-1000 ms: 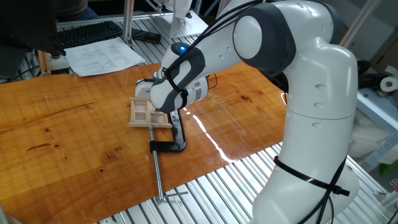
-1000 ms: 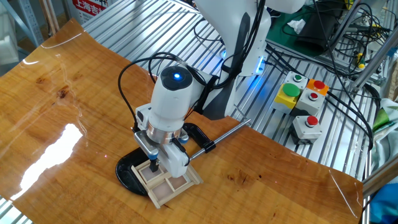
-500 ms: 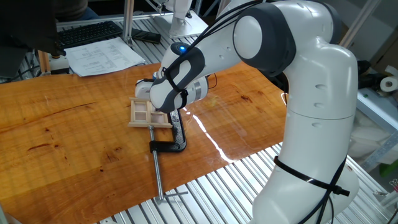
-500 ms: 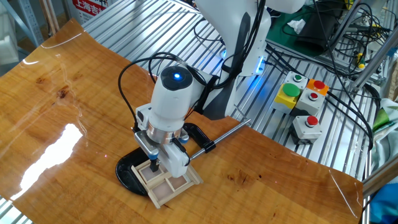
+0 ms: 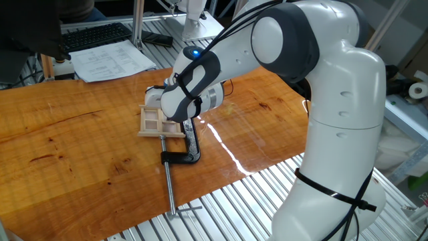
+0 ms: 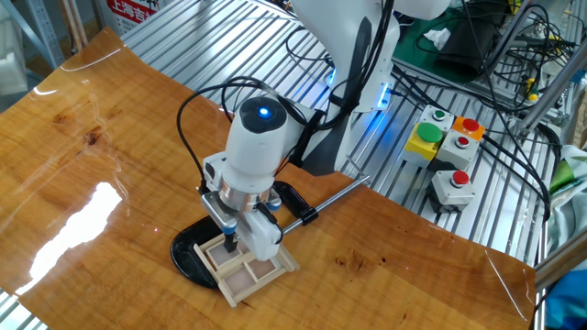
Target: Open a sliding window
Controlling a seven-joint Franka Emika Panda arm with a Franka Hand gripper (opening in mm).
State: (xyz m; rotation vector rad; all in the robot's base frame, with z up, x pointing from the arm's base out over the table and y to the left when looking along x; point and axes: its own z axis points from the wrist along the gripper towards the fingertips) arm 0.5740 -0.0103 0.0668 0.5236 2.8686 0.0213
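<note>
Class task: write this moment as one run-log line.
gripper: down on window, state unclear | window: flat on table | clamp: beside window

the sliding window (image 6: 246,269) lies flat on the worktop (image 6: 92,174). the claw (image 6: 231,246) stands directly above the window, fingertips down at its frame. the clamp (image 5: 189,148) sits just beside the window, with its rod (image 5: 170,187) running toward the worktop edge. behind the worktop, in one fixed view, lie a keyboard (image 5: 93,35) and papers (image 5: 110,60). in the other fixed view, a button box (image 6: 445,156) sits beyond the far edge.
</note>
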